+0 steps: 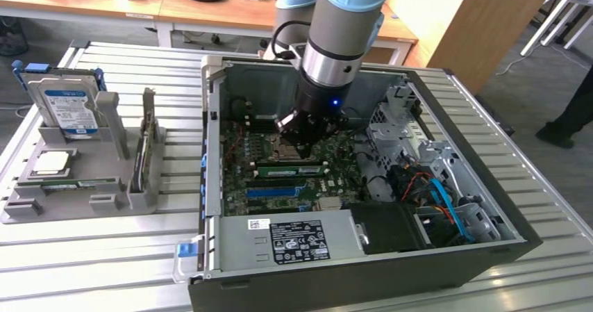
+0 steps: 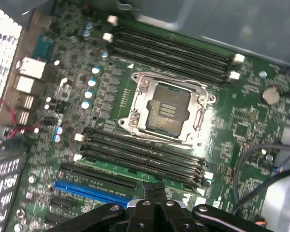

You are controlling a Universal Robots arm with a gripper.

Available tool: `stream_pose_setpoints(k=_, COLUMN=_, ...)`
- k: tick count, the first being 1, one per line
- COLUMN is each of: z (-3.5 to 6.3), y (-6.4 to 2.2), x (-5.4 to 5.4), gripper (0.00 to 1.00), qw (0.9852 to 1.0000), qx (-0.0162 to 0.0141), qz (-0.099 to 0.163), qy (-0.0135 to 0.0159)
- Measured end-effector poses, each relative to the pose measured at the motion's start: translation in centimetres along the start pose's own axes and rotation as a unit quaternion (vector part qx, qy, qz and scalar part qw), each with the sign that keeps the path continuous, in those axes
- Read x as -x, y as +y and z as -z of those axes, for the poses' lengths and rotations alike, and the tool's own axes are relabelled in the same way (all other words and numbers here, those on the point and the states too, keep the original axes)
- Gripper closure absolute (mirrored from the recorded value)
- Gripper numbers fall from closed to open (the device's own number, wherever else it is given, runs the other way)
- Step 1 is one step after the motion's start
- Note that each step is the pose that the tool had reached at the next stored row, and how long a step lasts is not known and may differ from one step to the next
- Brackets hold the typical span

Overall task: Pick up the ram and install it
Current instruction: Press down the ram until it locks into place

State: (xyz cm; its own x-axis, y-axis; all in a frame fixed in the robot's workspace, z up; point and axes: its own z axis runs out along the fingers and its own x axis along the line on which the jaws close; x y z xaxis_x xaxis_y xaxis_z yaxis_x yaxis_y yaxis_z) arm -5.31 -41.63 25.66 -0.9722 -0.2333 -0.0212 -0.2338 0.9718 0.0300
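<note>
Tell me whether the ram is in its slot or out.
In. The ram lies flat along a slot on the motherboard, below the CPU socket, with the shut tool hovering above it.

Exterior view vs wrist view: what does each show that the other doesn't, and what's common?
Exterior alone: the hard drive upright in the grey holder beside the case, the power supply and the arm.
Wrist alone: the empty CPU socket.
Both: the gripper, jaws shut, over the ram seated in the motherboard.

Arm (image 1: 338, 34) vertical, fingers (image 2: 154, 193) closed.
</note>
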Motion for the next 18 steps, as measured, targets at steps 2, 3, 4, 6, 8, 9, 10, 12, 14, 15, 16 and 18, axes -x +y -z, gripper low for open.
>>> stream_pose_setpoints(k=2, z=0.0, y=0.0, x=0.0, gripper=0.89, qw=0.9998, qx=-0.0004, qz=-0.017, qy=-0.0005)
stream_pose_setpoints(k=3, z=0.0, y=0.0, x=0.0, gripper=0.89, qw=0.9997, qx=-0.0006, qz=-0.026, qy=-0.0008)
stream_pose_setpoints(k=4, z=0.0, y=0.0, x=0.0, gripper=0.89, qw=0.9994, qx=-0.0007, qz=-0.035, qy=-0.0011)
stream_pose_setpoints(k=6, z=0.0, y=0.0, x=0.0, gripper=0.89, qw=0.9986, qx=-0.0011, qz=-0.053, qy=-0.0016)
stream_pose_setpoints(k=8, z=-0.01, y=0.0, x=0.0, gripper=0.89, qw=0.998, qx=-0.0013, qz=-0.063, qy=-0.0019)
stream_pose_setpoints(k=9, z=-0.01, y=0.0, x=0.0, gripper=0.89, qw=0.998, qx=-0.0013, qz=-0.063, qy=-0.002)
stream_pose_setpoints(k=10, z=0.0, y=0.0, x=0.0, gripper=0.89, qw=0.998, qx=-0.0013, qz=-0.063, qy=-0.0019)
stream_pose_setpoints(k=12, z=0.0, y=0.0, x=0.0, gripper=0.89, qw=0.998, qx=-0.0013, qz=-0.063, qy=-0.0019)
stream_pose_setpoints(k=14, z=0.0, y=0.01, x=0.0, gripper=0.89, qw=0.998, qx=-0.0012, qz=-0.063, qy=-0.0009)
stream_pose_setpoints(k=15, z=0.0, y=0.0, x=0.01, gripper=0.89, qw=0.998, qx=-0.0009, qz=-0.063, qy=0.0005)
stream_pose_setpoints(k=16, z=0.0, y=0.0, x=0.02, gripper=0.89, qw=0.998, qx=-0.0007, qz=-0.063, qy=0.002)
stream_pose_setpoints(k=18, z=0.0, y=-0.01, x=0.06, gripper=0.89, qw=0.998, qx=-0.0003, qz=-0.063, qy=0.0045)
